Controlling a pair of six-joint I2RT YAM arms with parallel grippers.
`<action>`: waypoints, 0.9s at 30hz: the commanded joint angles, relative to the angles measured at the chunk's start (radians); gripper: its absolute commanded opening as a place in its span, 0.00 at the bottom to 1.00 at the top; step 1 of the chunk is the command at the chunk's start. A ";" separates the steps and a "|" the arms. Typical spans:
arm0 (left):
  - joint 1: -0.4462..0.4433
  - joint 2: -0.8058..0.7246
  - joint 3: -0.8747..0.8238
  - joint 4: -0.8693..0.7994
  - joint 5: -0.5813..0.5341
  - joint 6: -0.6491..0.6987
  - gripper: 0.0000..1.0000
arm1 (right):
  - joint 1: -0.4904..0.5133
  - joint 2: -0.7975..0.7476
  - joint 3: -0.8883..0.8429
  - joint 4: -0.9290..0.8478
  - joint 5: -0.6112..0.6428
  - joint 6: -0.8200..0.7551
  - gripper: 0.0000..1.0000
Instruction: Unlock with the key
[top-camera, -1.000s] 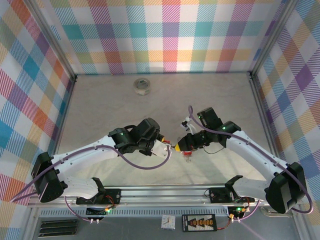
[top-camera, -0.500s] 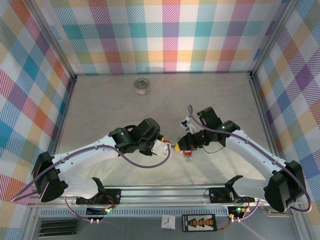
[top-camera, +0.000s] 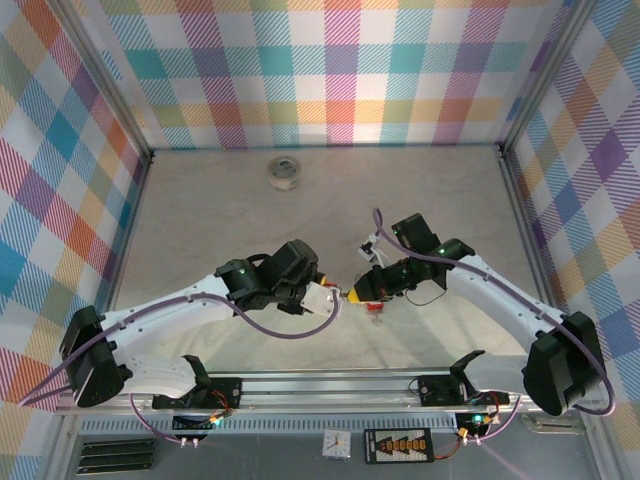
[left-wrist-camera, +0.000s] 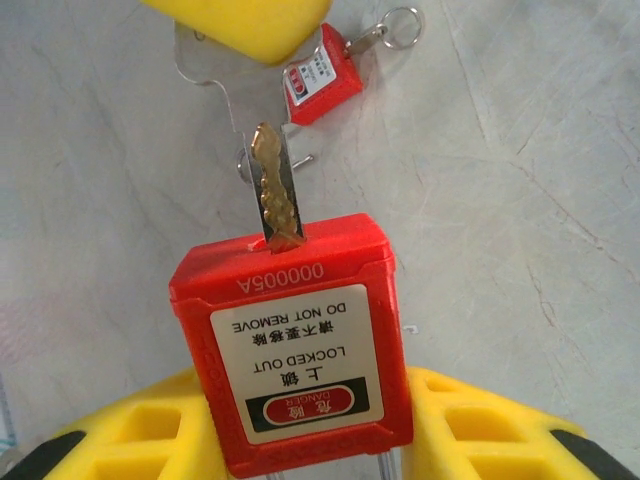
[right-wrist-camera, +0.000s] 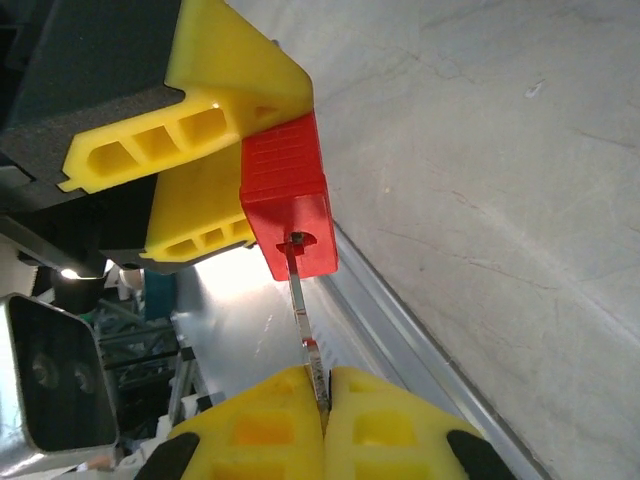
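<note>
The padlock (left-wrist-camera: 290, 340) is red and sits in the lower centre of the left wrist view. Its white label faces the camera and the printed text reads upside down. The key (left-wrist-camera: 275, 190) is brass-coloured. Its blade runs from the upper centre of that frame down to the top face of the padlock body. In the right wrist view the blade tip meets the keyhole on the padlock's end face. The depth of insertion cannot be determined.

The left gripper (left-wrist-camera: 300, 432) clamps the padlock body between its yellow fingers (left-wrist-camera: 480, 420), one on each side at the bottom edge of the frame. The right gripper (right-wrist-camera: 325, 388) is closed tight on the key, its two yellow fingers pressed together at the bottom centre of the right wrist view with the blade rising from between them.

In the top external view both grippers meet just below the centre of the frame, above the table (top-camera: 200, 220).

A second red padlock (left-wrist-camera: 320, 85) with a key ring (left-wrist-camera: 400, 20) lies on the table, in the upper centre of the left wrist view, beyond the key. A roll of tape (top-camera: 284, 172) sits near the table's far edge, well apart from both grippers. Plaid walls (top-camera: 340, 70) enclose the table on three sides.
</note>
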 joint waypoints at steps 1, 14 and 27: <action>-0.043 -0.053 -0.022 0.164 0.023 0.025 0.00 | 0.000 0.030 0.026 0.090 -0.078 0.046 0.00; -0.047 -0.054 0.047 0.032 0.151 -0.067 0.00 | 0.026 0.029 0.045 -0.020 0.069 -0.125 0.00; -0.048 -0.039 0.064 0.082 0.214 -0.148 0.00 | 0.067 -0.029 -0.003 0.143 0.086 -0.049 0.00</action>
